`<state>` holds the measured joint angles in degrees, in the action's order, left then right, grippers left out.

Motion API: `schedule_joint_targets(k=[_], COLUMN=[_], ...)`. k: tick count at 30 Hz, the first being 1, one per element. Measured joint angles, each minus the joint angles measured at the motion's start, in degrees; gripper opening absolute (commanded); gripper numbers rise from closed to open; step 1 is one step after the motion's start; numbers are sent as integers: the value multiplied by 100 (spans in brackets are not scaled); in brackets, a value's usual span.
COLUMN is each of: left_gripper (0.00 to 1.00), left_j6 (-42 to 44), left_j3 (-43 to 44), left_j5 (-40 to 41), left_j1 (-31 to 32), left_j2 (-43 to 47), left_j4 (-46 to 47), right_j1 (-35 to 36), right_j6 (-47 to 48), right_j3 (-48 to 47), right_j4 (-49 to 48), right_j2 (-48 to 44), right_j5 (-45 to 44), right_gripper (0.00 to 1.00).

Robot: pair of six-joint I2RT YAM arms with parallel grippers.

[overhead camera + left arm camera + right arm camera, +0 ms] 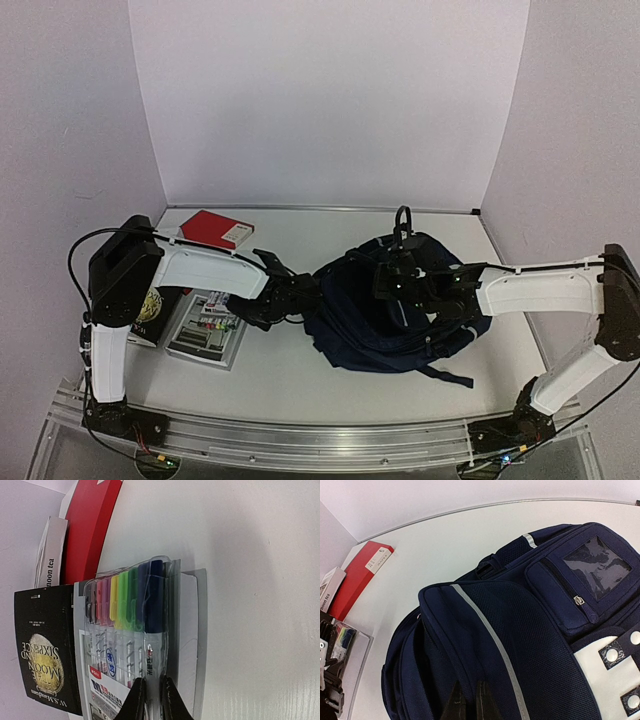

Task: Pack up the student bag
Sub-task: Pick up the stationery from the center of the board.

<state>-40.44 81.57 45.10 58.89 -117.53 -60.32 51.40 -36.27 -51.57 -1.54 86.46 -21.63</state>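
The student bag (405,335) lies right of the worktop's (300,385) centre. The right claw (468,701) rests against its fabric, fingers pressed nearly together. The left claw (151,700), likewise nearly pressed together, hangs over the marker pack (131,625) near the left edge.

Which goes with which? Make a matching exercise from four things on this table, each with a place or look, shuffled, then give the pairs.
1. red book
2. pen pack
3. black book
4. backpack

a. navy with a thin pale stripe
b. gold moon on the cover
c. lying on a grey booklet
d. farthest back on the left side

Pairs: 1-d, 2-c, 3-b, 4-a
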Motion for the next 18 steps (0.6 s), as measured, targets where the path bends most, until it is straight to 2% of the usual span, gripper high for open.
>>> schedule_joint_targets(k=[11, 18], left_gripper=[0, 0], left_j6=[28, 158], left_j3=[15, 59], left_j5=[-203, -979], left_j1=[0, -106], left_j2=[403, 1285], left_j4=[27, 213], right_j1=[0, 0], right_j6=[0, -1], right_j3=[0, 0], right_j4=[0, -1], right_j2=[0, 0], right_j5=[0, 2], right_gripper=[0, 0])
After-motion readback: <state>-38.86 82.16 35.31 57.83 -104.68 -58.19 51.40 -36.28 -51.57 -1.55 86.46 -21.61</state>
